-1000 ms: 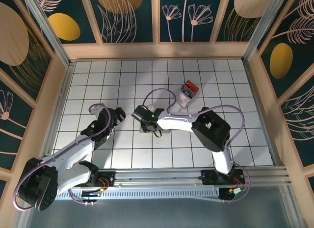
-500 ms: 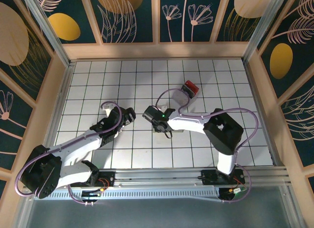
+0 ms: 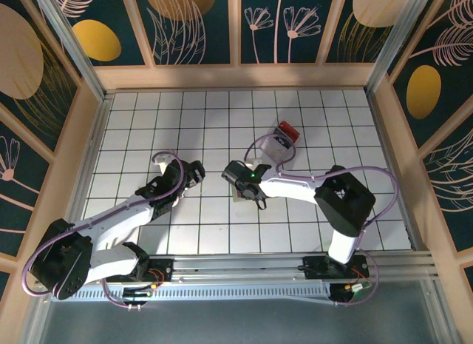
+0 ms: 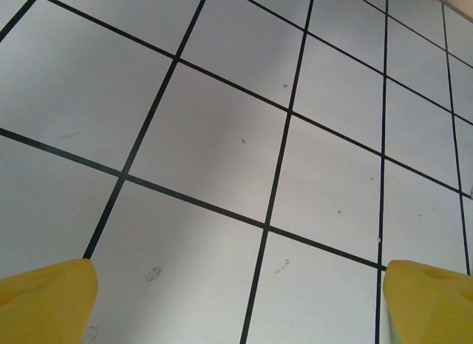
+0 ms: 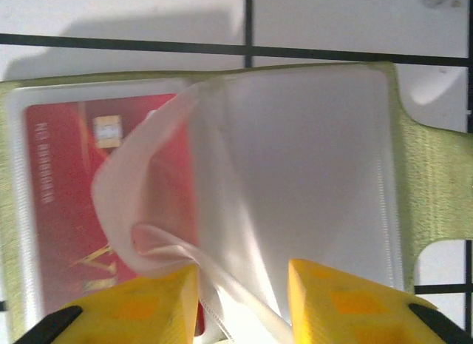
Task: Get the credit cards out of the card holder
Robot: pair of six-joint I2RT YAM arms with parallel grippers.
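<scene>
**A:** Grip first: what is the right gripper (image 5: 244, 285) doing?

**B:** Its jaws stand partly apart, not clamped. A curled leaf of clear sleeve (image 5: 310, 174) runs through the gap and rests against the inner face of one finger. I would not call that a hold.

**A:** And the left gripper (image 4: 240, 292)?

**B:** Spread wide, holding nothing, hovering over bare squares of the table (image 3: 148, 115), just beside the right one.

**A:** Where is the card holder (image 5: 425, 181)?

**B:** Lying open and flat near the middle of the table, directly under the right gripper. A red card (image 5: 66, 181) sits in its pocket under clear plastic.

**A:** How will it handle?

**B:** My guess is light, so it may slide or lift when pulled. The sleeves look thin, floppy and slick; they buckle rather than push. The card should be stiff and smooth.

**A:** So where should it be held?

**B:** I would pinch the card's exposed edge at the pocket mouth, not the film, while the free gripper pins the green cover down.
</scene>
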